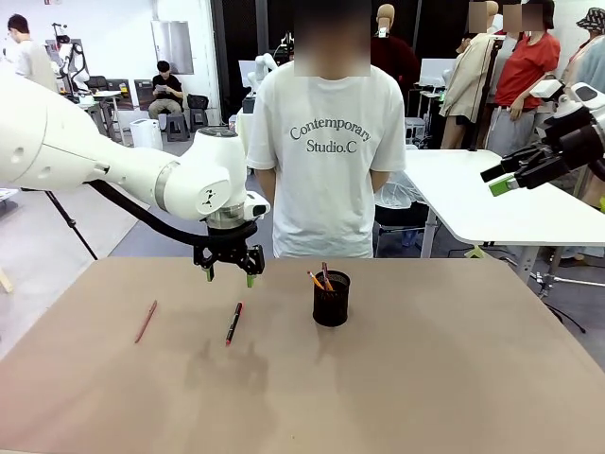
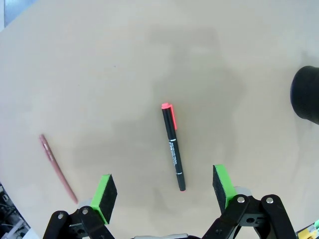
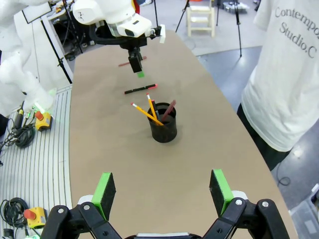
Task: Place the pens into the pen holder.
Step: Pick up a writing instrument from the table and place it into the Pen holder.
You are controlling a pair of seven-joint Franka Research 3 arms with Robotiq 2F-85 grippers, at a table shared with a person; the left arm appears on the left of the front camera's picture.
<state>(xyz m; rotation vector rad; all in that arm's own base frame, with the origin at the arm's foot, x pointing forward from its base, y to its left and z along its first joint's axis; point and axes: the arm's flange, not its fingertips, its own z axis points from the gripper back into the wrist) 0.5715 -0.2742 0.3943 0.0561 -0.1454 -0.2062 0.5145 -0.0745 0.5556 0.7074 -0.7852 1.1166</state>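
Note:
A black pen with a red cap (image 1: 233, 323) lies on the tan table, left of the black mesh pen holder (image 1: 331, 299). My left gripper (image 1: 230, 274) hangs open just above and behind this pen. In the left wrist view the pen (image 2: 172, 147) lies between and beyond the open green pads (image 2: 104, 191). A reddish-brown pen (image 1: 146, 322) lies farther left (image 2: 57, 168). The holder (image 3: 163, 127) has orange pencils (image 3: 144, 112) and a reddish-brown stick in it. My right gripper (image 1: 496, 180) is raised at the far right, open and empty (image 3: 162, 191).
A person in a white T-shirt (image 1: 326, 161) stands at the far table edge behind the holder, hands behind the back. A white table (image 1: 492, 203) stands to the back right. The near table surface (image 1: 378, 397) is bare.

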